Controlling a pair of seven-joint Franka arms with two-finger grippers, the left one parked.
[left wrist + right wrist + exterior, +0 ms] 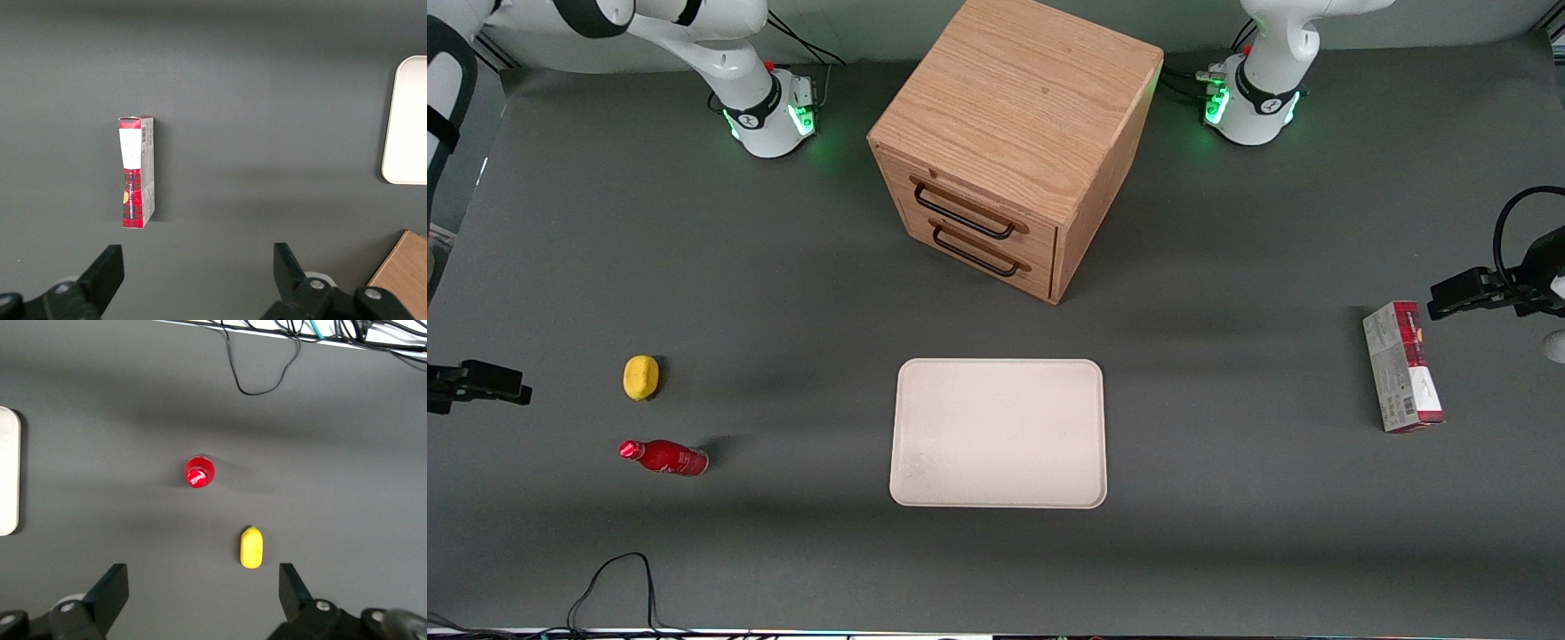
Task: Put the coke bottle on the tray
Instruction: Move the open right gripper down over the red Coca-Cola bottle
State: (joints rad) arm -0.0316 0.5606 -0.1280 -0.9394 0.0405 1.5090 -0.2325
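The coke bottle (pixel 663 457), small, glossy red with a red cap, stands upright on the grey table toward the working arm's end. In the right wrist view it shows from above as a red disc (pixel 199 471). The cream-white tray (pixel 998 433) lies flat at the table's middle, nearer the front camera than the cabinet; its rim also shows in the right wrist view (pixel 8 470). My right gripper (pixel 471 384) hangs high above the table's edge, apart from the bottle. It is open and empty (pixel 203 572).
A yellow lemon (pixel 640 377) lies beside the bottle, between bottle and gripper in the wrist view (pixel 251 547). A wooden two-drawer cabinet (pixel 1014 133) stands farther from the camera than the tray. A red-and-grey carton (pixel 1402 364) lies toward the parked arm's end. A black cable (pixel 614 578) loops near the front edge.
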